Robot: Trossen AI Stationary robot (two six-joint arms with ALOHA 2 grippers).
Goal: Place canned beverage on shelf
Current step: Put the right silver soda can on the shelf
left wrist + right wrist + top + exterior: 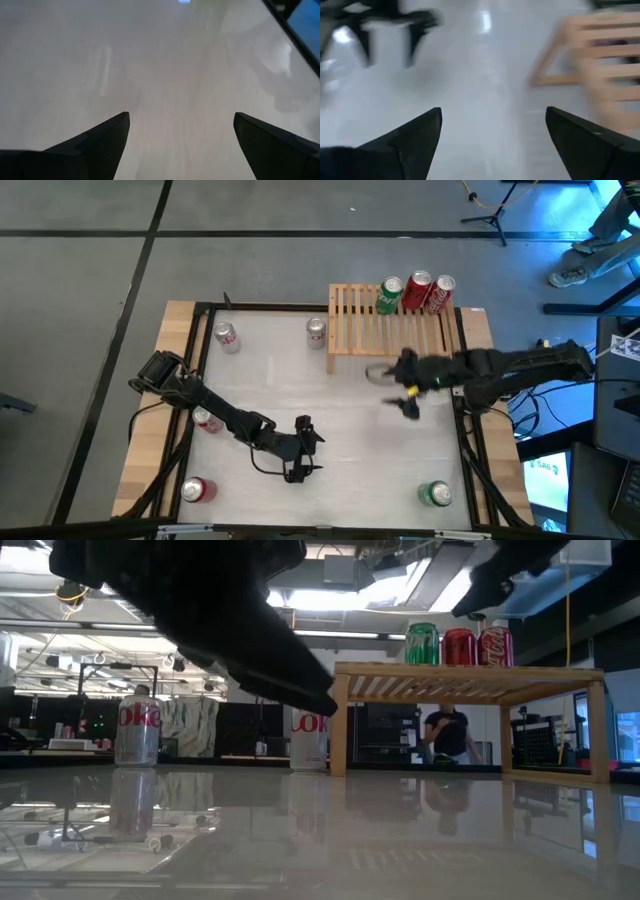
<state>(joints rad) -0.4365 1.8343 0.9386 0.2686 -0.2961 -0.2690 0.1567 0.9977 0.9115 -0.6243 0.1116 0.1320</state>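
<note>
- table (350,480): white top, wood edges.
- shelf (392,332): far right part of table, three cans along its far edge: green can (389,296), two red cans (429,293).
- right gripper (395,390): over table just in front of shelf, jaws spread, empty.
- left gripper (303,448): near centre, jaws spread, empty.
- loose cans: two silver cans (227,337) at far side, green one (436,494) near right, red one (195,490) near left; another, probably red-and-white, under left arm.

Both arms are dark, jointed units; the right arm (510,368) shows a small green light near its wrist. Black cables trail from the left arm (215,412). Each hand (177,142) ends in two dark, tapered, wedge-shaped fingers (410,137).
</note>
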